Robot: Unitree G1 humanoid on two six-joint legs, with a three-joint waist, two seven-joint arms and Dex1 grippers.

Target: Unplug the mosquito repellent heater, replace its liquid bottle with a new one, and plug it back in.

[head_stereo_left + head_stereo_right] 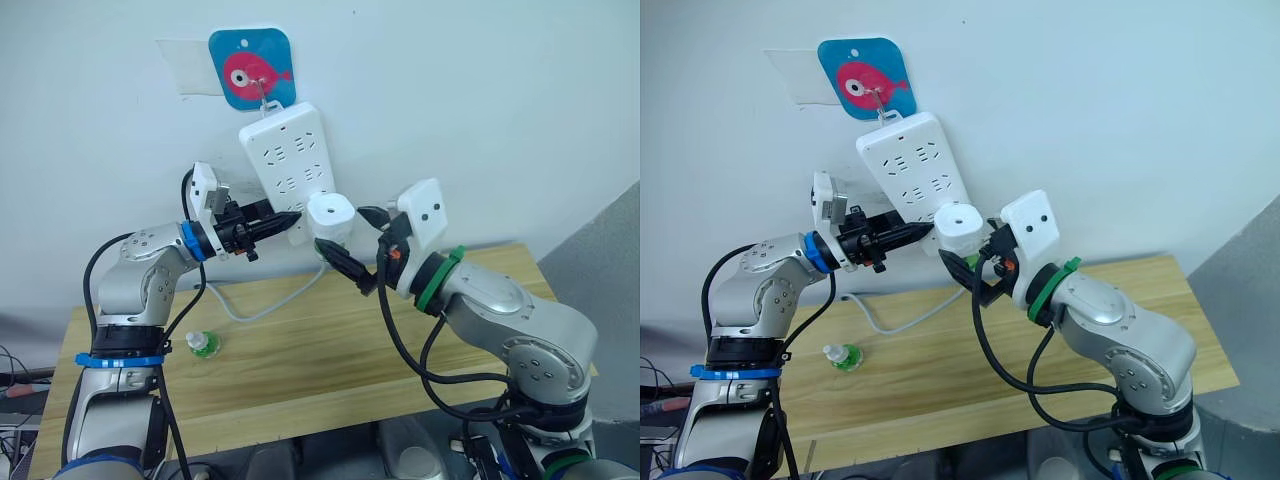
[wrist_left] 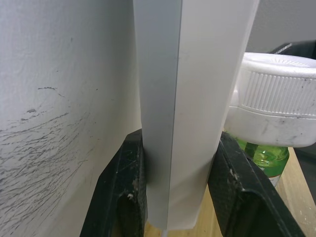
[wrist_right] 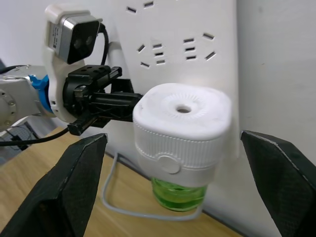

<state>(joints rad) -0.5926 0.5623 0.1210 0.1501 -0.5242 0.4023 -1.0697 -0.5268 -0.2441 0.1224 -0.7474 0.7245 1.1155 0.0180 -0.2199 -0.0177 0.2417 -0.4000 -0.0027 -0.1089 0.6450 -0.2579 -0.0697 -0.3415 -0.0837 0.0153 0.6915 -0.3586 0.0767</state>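
The white mosquito repellent heater (image 3: 181, 126) is plugged into the lower end of a white power strip (image 1: 288, 160) hanging on the wall. A green liquid bottle (image 3: 177, 193) is screwed in under it. My right gripper (image 3: 173, 139) is open, with one finger on each side of the heater and a gap on both sides. My left gripper (image 2: 178, 139) is shut on the strip's lower edge, just left of the heater (image 1: 329, 215). A second small green bottle (image 1: 203, 345) stands on the wooden table (image 1: 330, 350) at the left.
The strip hangs from a hook on a blue fish sticker (image 1: 252, 68). Its white cable (image 1: 270, 300) loops down onto the table by the wall. The wall is right behind both grippers.
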